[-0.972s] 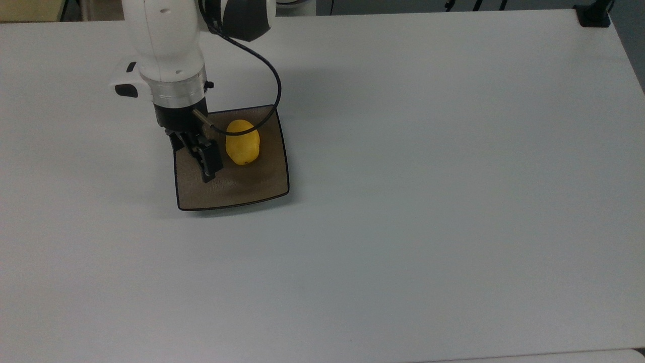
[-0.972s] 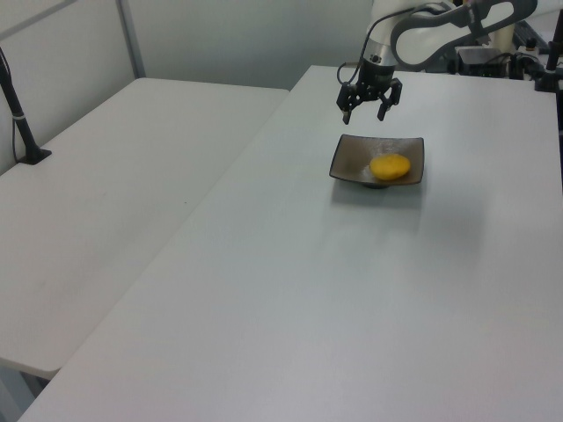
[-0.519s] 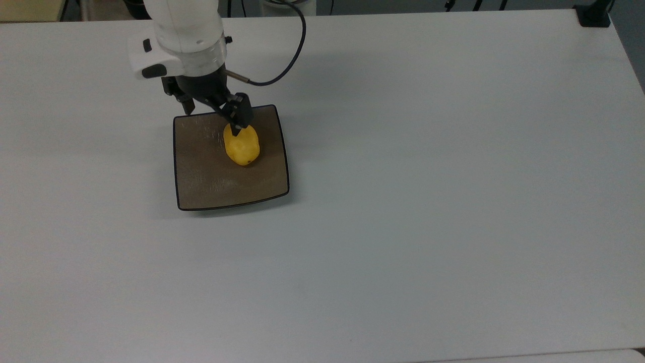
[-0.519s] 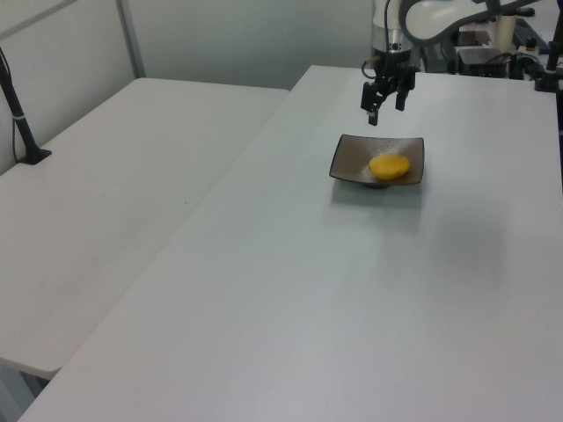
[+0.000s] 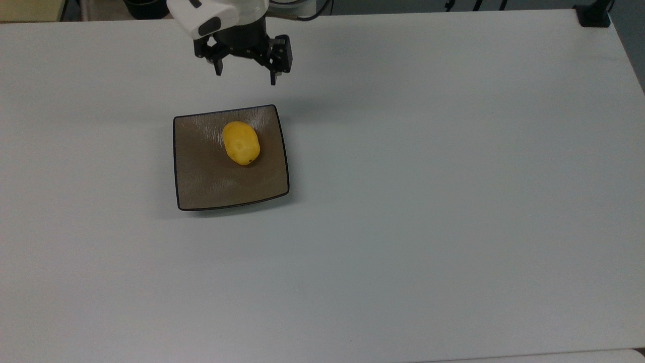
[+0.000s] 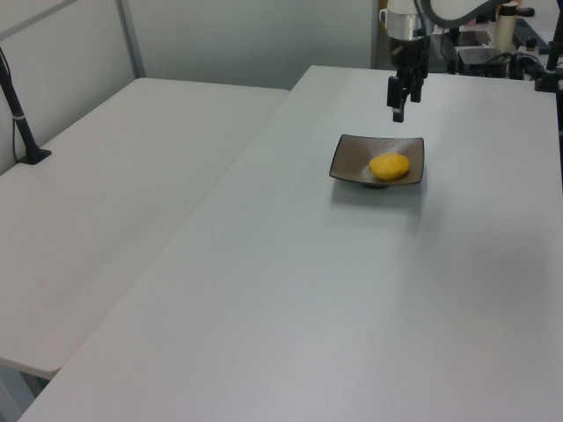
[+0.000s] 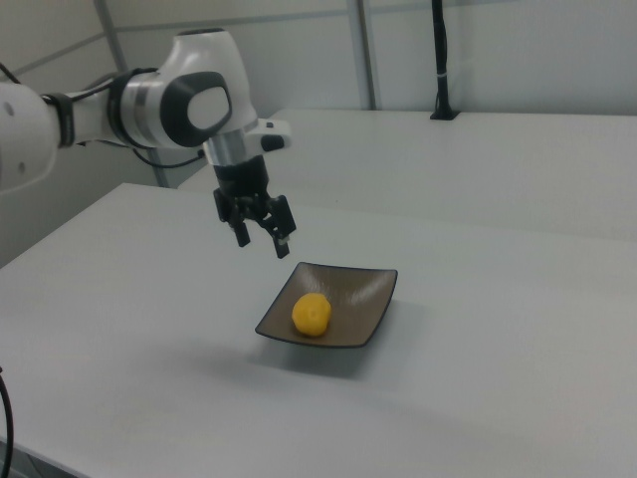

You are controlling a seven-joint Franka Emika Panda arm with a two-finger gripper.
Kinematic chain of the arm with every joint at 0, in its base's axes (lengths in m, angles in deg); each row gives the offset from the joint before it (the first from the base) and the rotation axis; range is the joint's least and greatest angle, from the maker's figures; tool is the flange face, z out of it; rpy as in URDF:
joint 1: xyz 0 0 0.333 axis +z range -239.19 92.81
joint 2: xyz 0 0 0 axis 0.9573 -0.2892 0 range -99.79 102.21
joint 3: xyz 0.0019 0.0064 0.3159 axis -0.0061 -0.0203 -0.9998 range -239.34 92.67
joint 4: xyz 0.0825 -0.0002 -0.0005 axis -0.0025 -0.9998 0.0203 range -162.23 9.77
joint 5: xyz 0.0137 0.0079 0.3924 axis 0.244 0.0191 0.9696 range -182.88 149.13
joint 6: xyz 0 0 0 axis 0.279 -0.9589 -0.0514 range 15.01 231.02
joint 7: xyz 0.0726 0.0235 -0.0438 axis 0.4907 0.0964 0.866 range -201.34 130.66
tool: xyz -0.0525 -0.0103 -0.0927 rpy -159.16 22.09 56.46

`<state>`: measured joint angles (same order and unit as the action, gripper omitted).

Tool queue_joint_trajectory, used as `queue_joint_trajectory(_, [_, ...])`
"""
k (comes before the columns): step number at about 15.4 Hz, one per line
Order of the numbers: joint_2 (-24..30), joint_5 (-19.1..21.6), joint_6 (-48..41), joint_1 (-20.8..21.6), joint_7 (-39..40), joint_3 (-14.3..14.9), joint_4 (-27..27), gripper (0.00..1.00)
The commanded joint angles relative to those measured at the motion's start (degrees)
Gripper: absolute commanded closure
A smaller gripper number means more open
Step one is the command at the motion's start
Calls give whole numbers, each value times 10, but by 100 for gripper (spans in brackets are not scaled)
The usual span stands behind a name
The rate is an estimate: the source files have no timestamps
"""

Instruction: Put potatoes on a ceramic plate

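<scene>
The yellow potato [image 5: 241,143] lies on the square brown ceramic plate [image 5: 201,186], toward its upper middle in the top view. It also rests on the plate [image 7: 368,299] in the right view as the potato [image 7: 312,314], and in the left view as the potato [image 6: 389,165] on the plate [image 6: 347,163]. My gripper [image 5: 246,77] hangs open and empty above the table, beyond the plate's far edge in the top view. The right view has the gripper [image 7: 262,241] raised up and to the left of the plate, and the left view has the gripper [image 6: 398,112] above the plate's far rim.
The plate stands on a wide white table [image 5: 433,201]. A second white table [image 6: 114,220] adjoins it on the left view's left. A black post base [image 5: 593,15] sits at the top view's upper right corner.
The gripper has risen and drawn back from over the plate to beyond its far edge, turning as it went. The potato and plate have stayed put.
</scene>
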<state>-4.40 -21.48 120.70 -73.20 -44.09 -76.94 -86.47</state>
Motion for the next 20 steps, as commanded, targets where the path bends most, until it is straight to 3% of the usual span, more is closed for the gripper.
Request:
queue_joint_trajectory(1, [57,8,-17,26,34,9,-42,0])
queue_joint_trajectory(11, [105,84,-28,34,57,22,-52,0])
queue_joint_trajectory(15, [104,69,-22,39,105,23,-54,0])
queue_joint_trajectory(20, [104,72,-5,37,105,33,-53,0])
